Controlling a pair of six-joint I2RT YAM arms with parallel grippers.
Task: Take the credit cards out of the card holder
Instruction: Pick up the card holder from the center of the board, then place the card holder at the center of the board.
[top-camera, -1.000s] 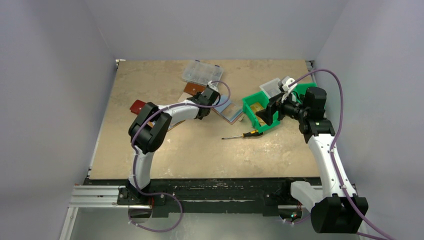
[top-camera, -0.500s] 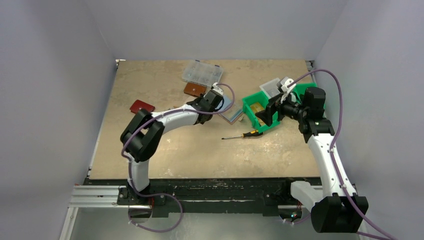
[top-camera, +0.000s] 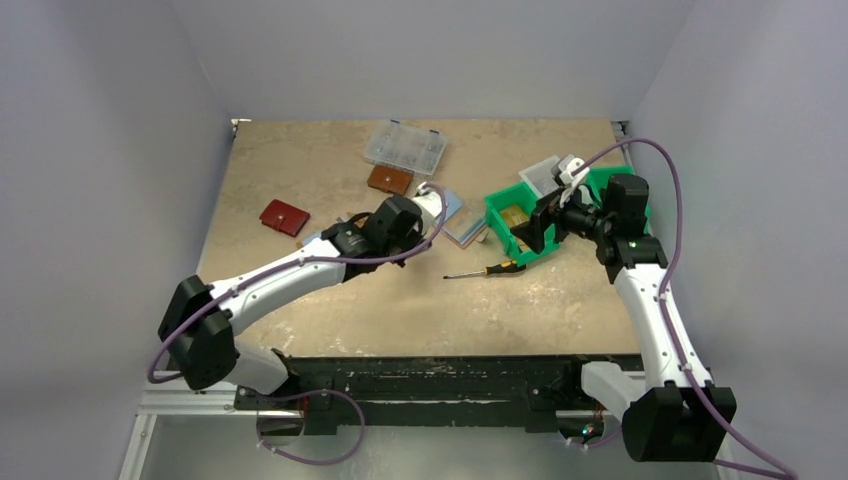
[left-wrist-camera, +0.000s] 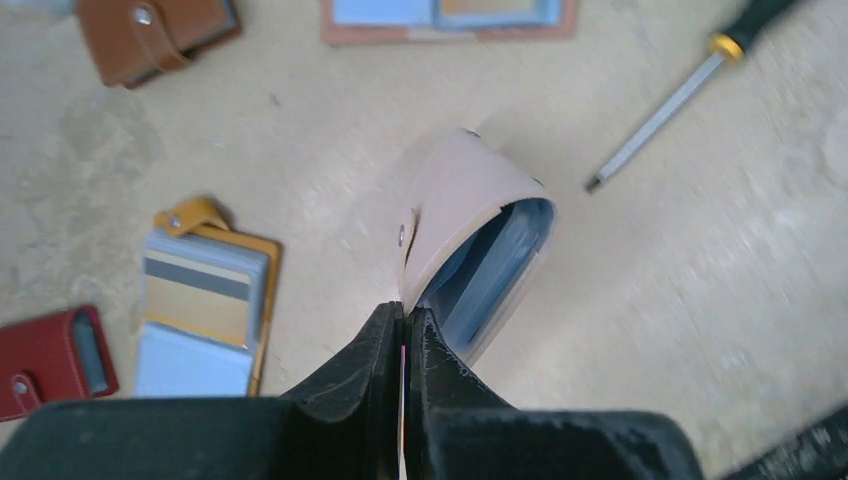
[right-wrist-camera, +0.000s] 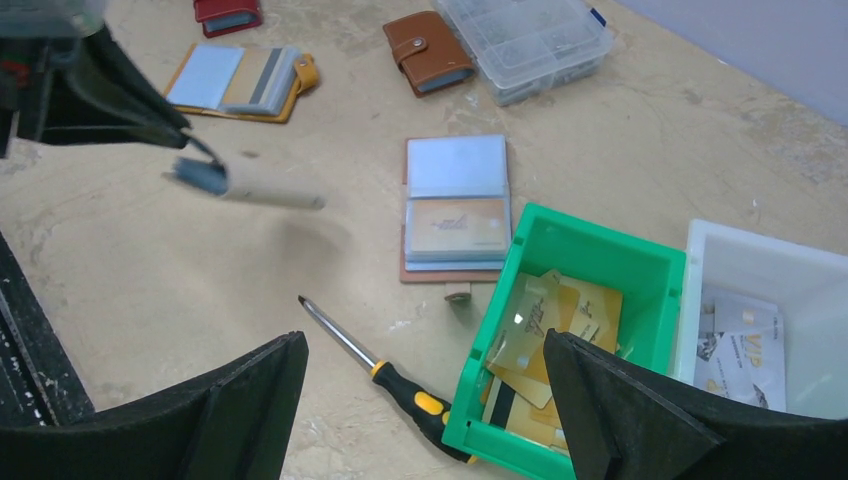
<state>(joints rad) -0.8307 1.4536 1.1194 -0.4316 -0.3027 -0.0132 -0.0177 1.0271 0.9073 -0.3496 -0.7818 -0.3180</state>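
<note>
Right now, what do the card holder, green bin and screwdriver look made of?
Card holder: tan leather or a faux kind, matte and smooth. It bends softly and has a small metal snap. The inner sleeves look like clear plastic.
Green bin: rigid moulded plastic with a slight sheen.
Screwdriver: bare metal shaft; black-and-yellow handle, probably plastic or rubber.

The card holder (left-wrist-camera: 458, 195) is matt tan leather; the bin (right-wrist-camera: 598, 250), glossy green plastic.
</note>
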